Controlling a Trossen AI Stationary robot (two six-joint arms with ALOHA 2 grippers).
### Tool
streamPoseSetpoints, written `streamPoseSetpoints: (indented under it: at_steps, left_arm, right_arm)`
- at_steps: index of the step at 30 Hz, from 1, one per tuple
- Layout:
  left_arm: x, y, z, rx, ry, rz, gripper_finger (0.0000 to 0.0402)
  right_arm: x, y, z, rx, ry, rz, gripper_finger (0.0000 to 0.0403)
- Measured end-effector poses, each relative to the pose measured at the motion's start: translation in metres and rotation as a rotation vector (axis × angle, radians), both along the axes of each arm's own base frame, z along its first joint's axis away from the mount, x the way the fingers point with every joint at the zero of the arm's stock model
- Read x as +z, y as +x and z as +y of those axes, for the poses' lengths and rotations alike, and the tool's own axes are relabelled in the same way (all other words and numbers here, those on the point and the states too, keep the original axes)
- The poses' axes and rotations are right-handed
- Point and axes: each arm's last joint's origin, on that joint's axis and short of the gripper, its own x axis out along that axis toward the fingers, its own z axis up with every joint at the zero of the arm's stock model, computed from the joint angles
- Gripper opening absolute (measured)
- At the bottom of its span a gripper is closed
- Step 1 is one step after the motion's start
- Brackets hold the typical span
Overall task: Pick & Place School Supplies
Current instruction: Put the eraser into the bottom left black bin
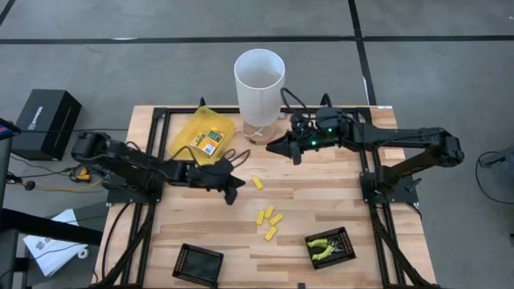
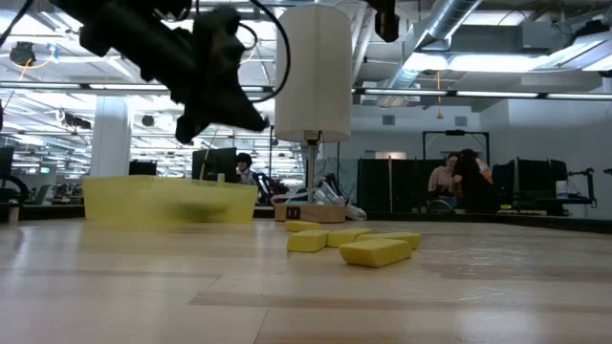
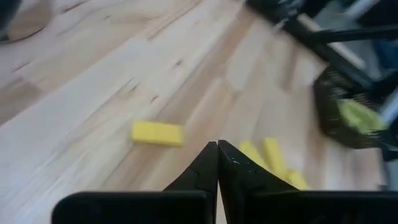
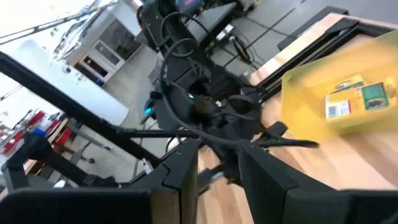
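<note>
At the centre of the pale wooden worktop [image 1: 321,201], one short yellow oblong piece [image 1: 258,183] lies alone, with a loose cluster of four more yellow oblong pieces [image 1: 270,222] a little nearer the front edge. In the low view the cluster [image 2: 356,244] looks bunched together, though its pieces lie slightly apart. One tiny yellow-green-handled plier-like tool rests inside a square black tray [image 1: 345,235] at the front right; a second square black tray [image 1: 197,264] stands at the front left. A flat yellow-orange packet with a green-white label [image 1: 207,143] lies inside a large translucent yellow bin [image 1: 193,127] at the back left, just beside a lamp with a tall white cylindrical shade [image 1: 259,83].

The left pincer [image 1: 233,191] hangs above the boards just to the left of the lone piece, its fingers [image 3: 205,169] pressed together and holding nothing; its wrist view shows the lone piece [image 3: 158,133] ahead of the tips and the cluster [image 3: 271,160] off to one side. The right pincer [image 1: 291,150] hovers near the lamp's base at the back of the worktop, its fingers [image 4: 181,165] slightly apart and empty, pointing toward the left arm and the bin [image 4: 348,93].
</note>
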Motion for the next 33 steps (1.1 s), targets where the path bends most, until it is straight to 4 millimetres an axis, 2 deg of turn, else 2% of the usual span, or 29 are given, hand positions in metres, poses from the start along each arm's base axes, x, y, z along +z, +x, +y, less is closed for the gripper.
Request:
streamPoseSetpoints:
  at_steps: [10,18,23,33]
  left_arm:
    - [-0.007,0.037,-0.007,-0.029,0.106,0.042,0.0000]
    - [-0.031,0.045,-0.007,-0.030,0.118,0.122,0.0000]
    - [-0.041,0.048,0.001,-0.003,0.121,0.151,0.0000]
    - [-0.038,0.053,0.023,0.046,0.134,0.111,0.0000]
  right_arm:
    - [-0.001,0.000,0.003,0.015,-0.005,0.014,0.0107]
    - [0.000,-0.001,0.005,0.022,-0.005,0.009,0.0107]
    - [0.000,-0.001,0.006,0.031,-0.001,0.009,0.0107]
    - [0.000,-0.001,0.006,0.031,0.000,0.009,0.0107]
